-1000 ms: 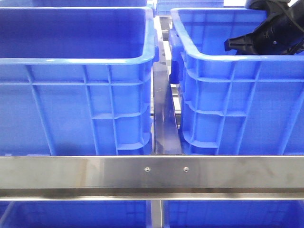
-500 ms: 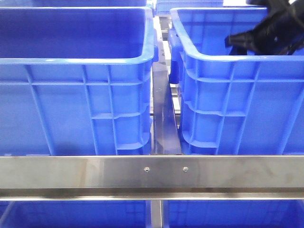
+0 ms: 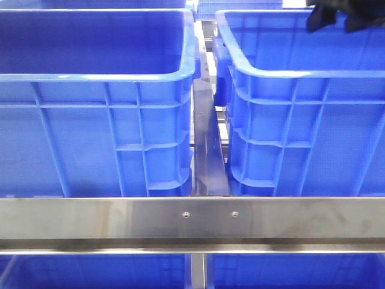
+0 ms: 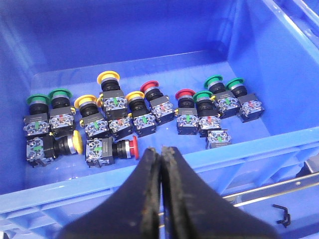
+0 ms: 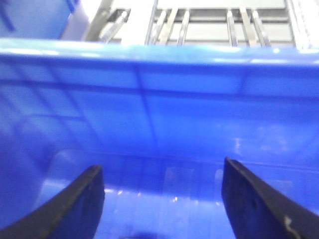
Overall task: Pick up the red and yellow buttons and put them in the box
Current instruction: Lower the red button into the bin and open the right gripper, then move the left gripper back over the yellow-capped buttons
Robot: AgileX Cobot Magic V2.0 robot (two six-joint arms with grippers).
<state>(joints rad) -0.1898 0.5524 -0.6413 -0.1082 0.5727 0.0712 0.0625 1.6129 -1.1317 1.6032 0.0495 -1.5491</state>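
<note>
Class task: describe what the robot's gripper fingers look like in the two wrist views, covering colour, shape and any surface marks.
The left gripper has black, wedge-shaped fingers tapering to narrow tips, with reddish-brown wear along their inner edges. The right gripper has the same black, matte fingers, broad and curved, with small pale scuffs. No cables or labels show.

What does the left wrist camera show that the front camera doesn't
Only the left wrist view shows the crate's inside: push buttons with green, yellow and red caps on its floor, plus the left gripper shut above the near wall. Only the front view shows two blue crates side by side behind a steel rail, and the right gripper at the top edge over the right crate. Both show blue crate plastic.
</note>
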